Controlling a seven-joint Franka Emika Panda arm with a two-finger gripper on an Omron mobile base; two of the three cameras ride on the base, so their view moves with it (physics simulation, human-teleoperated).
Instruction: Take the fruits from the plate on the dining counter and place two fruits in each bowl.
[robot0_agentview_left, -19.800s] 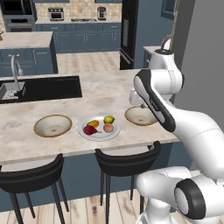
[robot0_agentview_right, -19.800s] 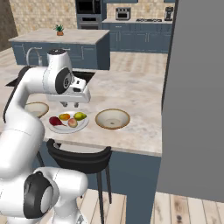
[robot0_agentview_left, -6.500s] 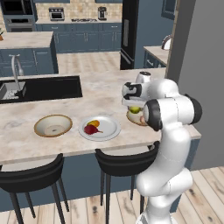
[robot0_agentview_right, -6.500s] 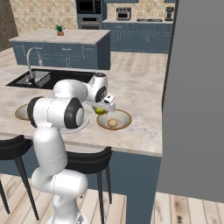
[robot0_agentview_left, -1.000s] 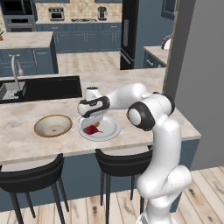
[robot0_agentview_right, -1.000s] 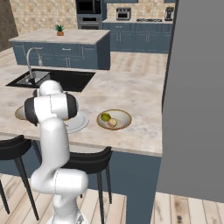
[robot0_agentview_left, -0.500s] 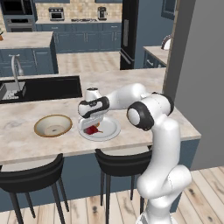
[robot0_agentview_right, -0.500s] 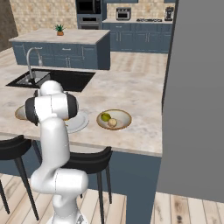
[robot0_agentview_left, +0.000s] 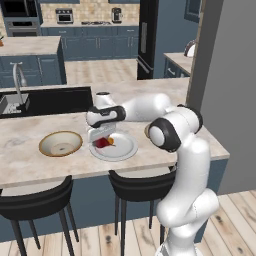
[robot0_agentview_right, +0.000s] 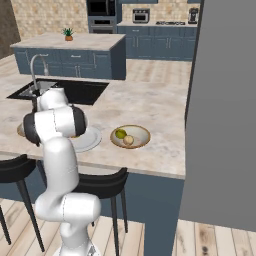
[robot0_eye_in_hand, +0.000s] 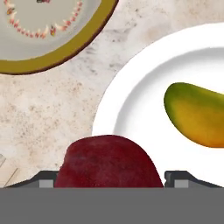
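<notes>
Hovering low over the plate (robot0_agentview_left: 122, 150)!
Gripper (robot0_agentview_left: 101, 142) straddles the dark red fruit (robot0_eye_in_hand: 108, 162) at bottom centre; grip unclear.

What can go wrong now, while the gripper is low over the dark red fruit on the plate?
The dark red fruit sits between the gripper jaws near the plate rim; a poor grip might roll it onto the counter. The orange-yellow fruit lies close by, so a sideways move could knock it.
</notes>
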